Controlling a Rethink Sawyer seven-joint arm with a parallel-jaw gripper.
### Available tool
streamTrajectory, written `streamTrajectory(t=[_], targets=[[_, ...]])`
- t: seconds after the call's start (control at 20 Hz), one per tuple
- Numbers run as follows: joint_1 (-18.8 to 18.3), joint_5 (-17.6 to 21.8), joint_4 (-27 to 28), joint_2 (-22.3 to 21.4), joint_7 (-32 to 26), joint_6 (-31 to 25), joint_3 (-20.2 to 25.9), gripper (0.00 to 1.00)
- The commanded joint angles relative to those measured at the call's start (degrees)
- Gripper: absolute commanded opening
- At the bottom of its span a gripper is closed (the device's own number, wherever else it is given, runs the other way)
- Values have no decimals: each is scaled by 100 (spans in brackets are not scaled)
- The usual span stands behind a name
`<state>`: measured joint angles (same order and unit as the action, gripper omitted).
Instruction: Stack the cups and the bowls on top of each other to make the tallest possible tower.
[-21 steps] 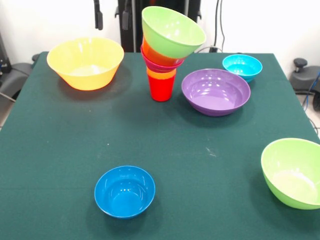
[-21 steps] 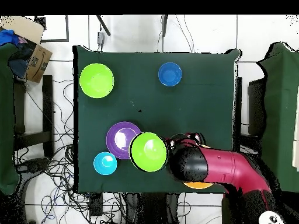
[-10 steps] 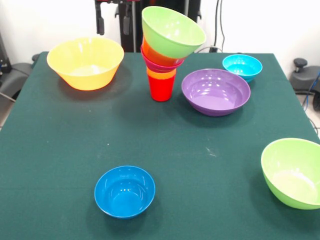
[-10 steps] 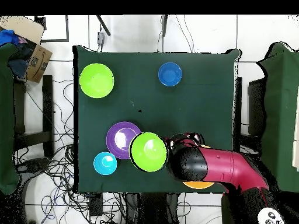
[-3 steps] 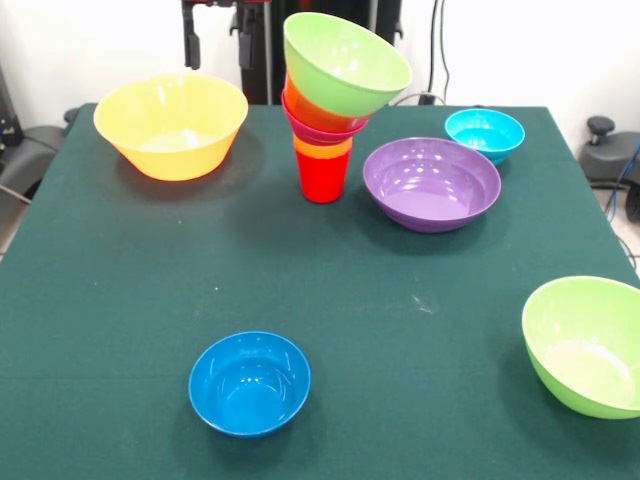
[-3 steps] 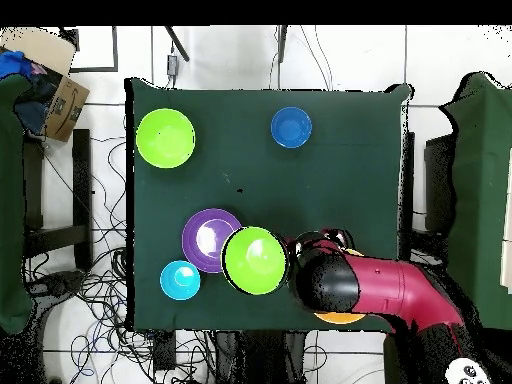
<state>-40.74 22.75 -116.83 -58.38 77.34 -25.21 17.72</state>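
Leaning toward the purple bowl (image 5: 431, 183), the tower (image 5: 335, 100) is standing on its red cup (image 5: 322, 176), with a lime green bowl (image 5: 345, 63) tilting on top. The gripper (image 5: 215, 35) is hanging above the yellow bowl (image 5: 171, 125), beside the tower; its jaws are wide open. These plastic pieces are probably light, stiff and slippery, so pinching a loose bowl by its rim looks safest. The dark blue bowl (image 5: 249, 382) is lying well apart from the tower
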Motion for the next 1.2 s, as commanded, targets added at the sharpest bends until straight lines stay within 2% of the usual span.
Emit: streamTrajectory(t=[0.05, 0.35, 0.65, 1.2], targets=[[-67, 500, -41, 385, -51, 73, 220, 100], [-357, 623, -1, 747, -220, 295, 435, 100], [-648, 672, 246, 1147, -434, 144, 694, 100], [-654, 857, 696, 1617, -248, 124, 742, 100]])
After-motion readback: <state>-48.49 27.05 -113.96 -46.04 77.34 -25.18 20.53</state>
